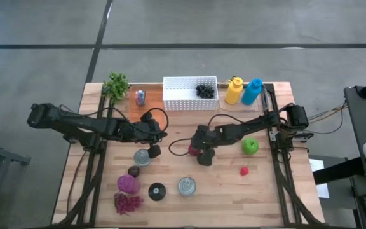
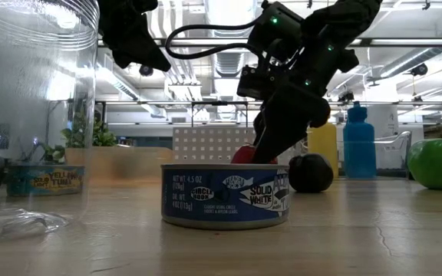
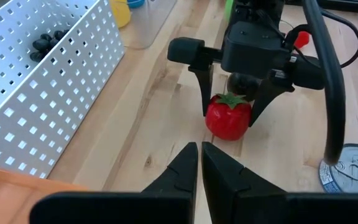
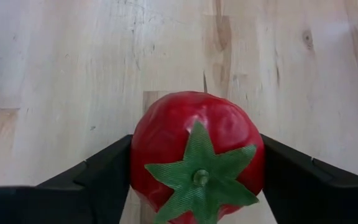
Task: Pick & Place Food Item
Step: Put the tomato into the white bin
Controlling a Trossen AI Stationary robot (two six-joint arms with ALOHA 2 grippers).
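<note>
The left end effector (image 1: 154, 151) waits with its fingers pinched shut, near the middle of the bench (image 1: 265, 197), and holds nothing. Just to its right sits the tomato (image 3: 229, 117), resting on the wood. The right end effector (image 3: 230, 118) is down around it, one finger on each side, right against its skin. To grip it well, I think the fingers should squeeze slowly and evenly at the fat middle, then lift straight up. From above, the arm covers most of the tomato. A can (image 2: 225, 195) hides its bottom in the low view.
</note>
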